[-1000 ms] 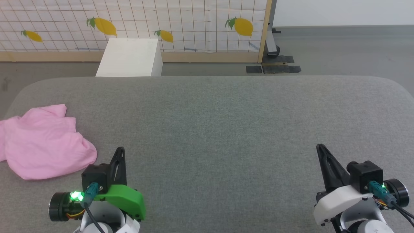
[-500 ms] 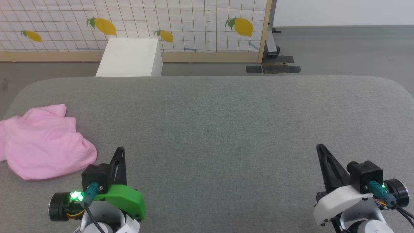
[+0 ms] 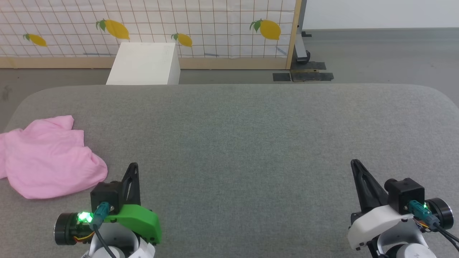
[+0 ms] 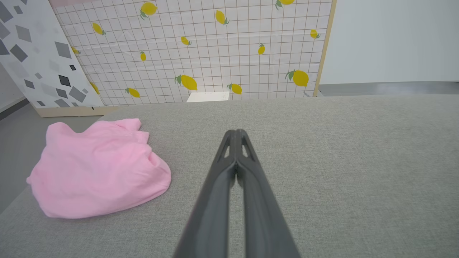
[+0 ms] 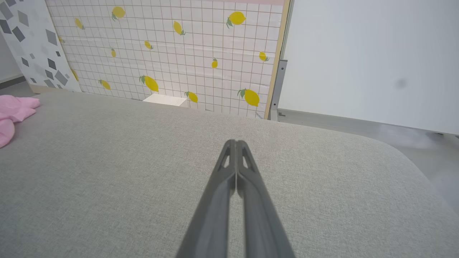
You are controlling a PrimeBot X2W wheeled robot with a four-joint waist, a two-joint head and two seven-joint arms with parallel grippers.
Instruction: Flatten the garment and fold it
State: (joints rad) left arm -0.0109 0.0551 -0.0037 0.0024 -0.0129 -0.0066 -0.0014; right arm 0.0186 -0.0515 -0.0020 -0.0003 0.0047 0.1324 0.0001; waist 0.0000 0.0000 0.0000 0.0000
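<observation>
Fingers [image 3: 131,182] of the left gripper [image 3: 133,167] and right gripper [image 3: 355,165] were clenched empty, so I judged the left should open before pinching the garment [image 3: 50,161] by the desk's [image 3: 229,136] left edge.

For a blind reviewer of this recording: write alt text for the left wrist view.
A crumpled pink garment lies near the left edge of a grey fabric surface, apart from the left gripper, whose two dark fingers are shut and empty. A lemon-patterned grid screen stands behind.
</observation>
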